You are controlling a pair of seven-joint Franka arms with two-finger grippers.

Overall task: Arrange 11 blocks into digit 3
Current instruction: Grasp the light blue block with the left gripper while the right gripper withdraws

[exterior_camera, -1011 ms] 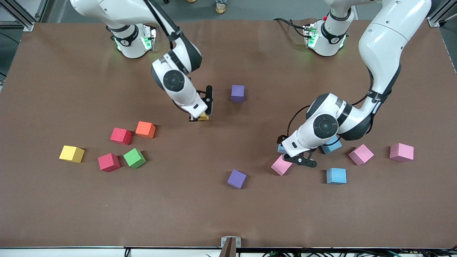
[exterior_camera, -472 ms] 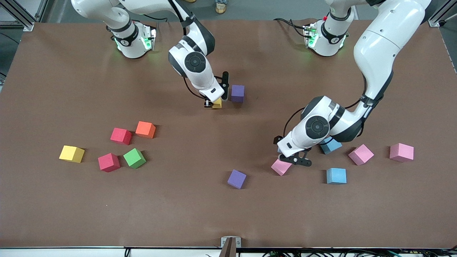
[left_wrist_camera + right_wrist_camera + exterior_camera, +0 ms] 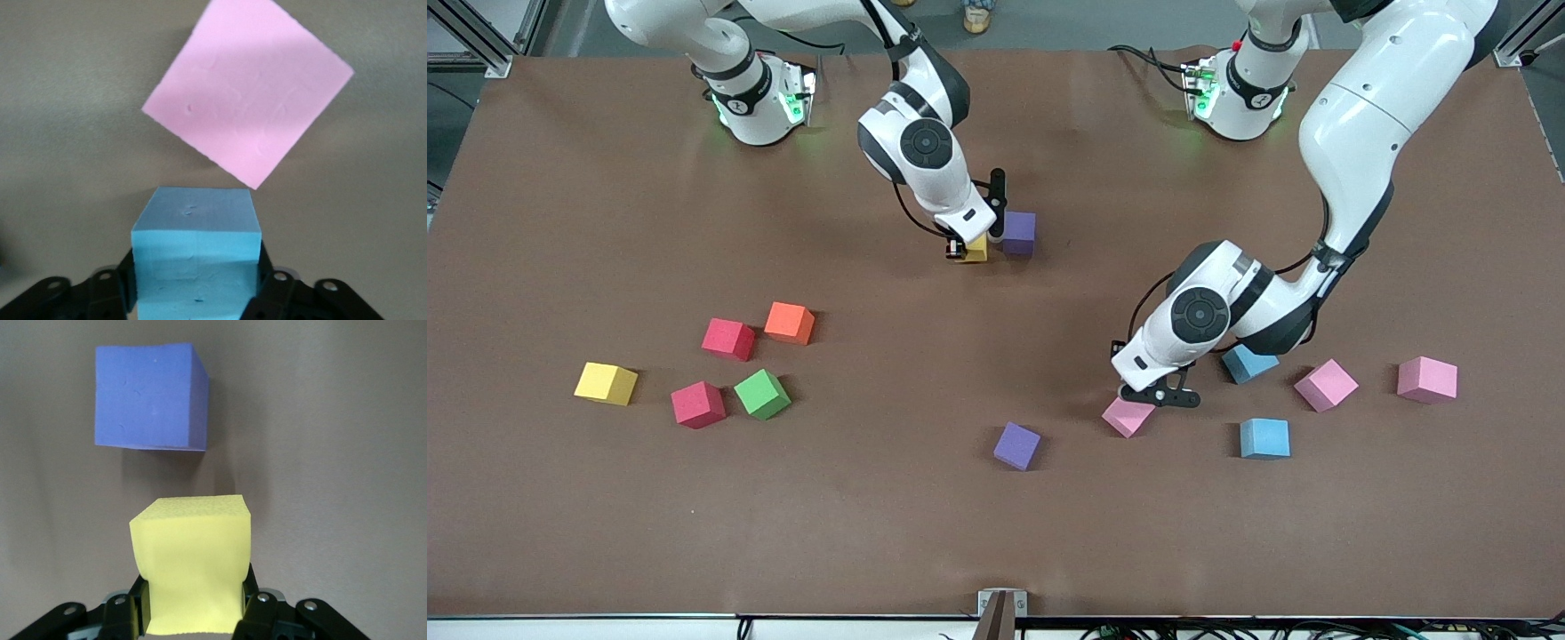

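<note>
My right gripper (image 3: 969, 252) is shut on a yellow block (image 3: 193, 563) and holds it low, close beside a purple block (image 3: 1019, 233), which also shows in the right wrist view (image 3: 150, 397); a small gap shows between them. My left gripper (image 3: 1152, 393) is closing on a blue block (image 3: 195, 257) beside a pink block (image 3: 1128, 417), which also shows in the left wrist view (image 3: 248, 90). The other blocks lie scattered and apart. No figure of touching cubes shows.
Toward the right arm's end lie a yellow (image 3: 606, 383), two red (image 3: 728, 339) (image 3: 698, 404), an orange (image 3: 790, 323) and a green block (image 3: 762, 394). A purple block (image 3: 1017, 445) lies mid-table. Two blue (image 3: 1249, 363) (image 3: 1264, 437) and two pink blocks (image 3: 1326, 384) (image 3: 1427, 380) lie toward the left arm's end.
My right gripper has carried the yellow block from mid-table up beside the purple block. My left gripper has come down around the blue block, beside the pink block.
</note>
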